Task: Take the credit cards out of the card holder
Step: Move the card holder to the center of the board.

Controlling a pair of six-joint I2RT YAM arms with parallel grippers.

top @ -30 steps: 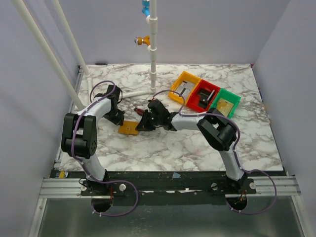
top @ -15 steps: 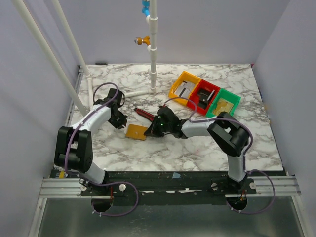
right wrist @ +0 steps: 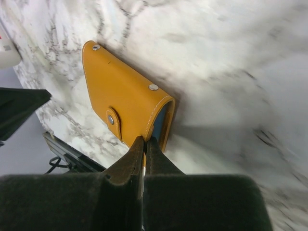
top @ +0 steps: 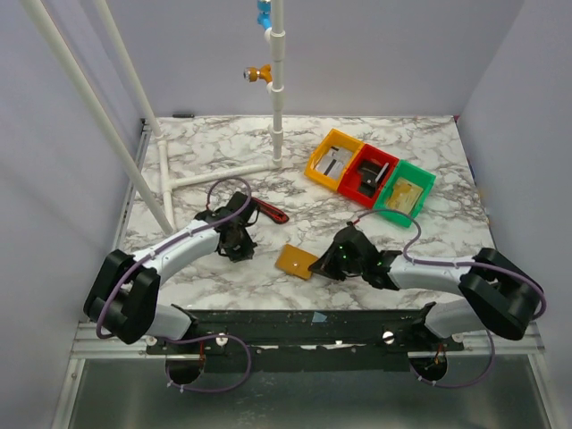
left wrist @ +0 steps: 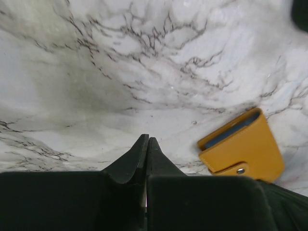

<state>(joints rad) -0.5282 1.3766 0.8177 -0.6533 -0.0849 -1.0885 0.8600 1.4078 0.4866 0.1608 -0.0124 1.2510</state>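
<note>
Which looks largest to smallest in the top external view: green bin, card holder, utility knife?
1. green bin
2. card holder
3. utility knife, smallest as seen, though the left arm may hide one end.

My right hand (right wrist: 144, 140), fingers together, crowds the right edge of the card holder (top: 297, 261). Its left side faces bare worktop (top: 268, 286), open toward my left hand (left wrist: 147, 140). The utility knife (top: 270, 212) and bins (top: 371, 174) stand well behind.

The top external camera looks down from above and behind the arm bases (top: 183, 344) across the whole table (top: 223, 152), while both wrist cameras face its surface at close range, all three views sharing the card holder (top: 296, 262).
</note>
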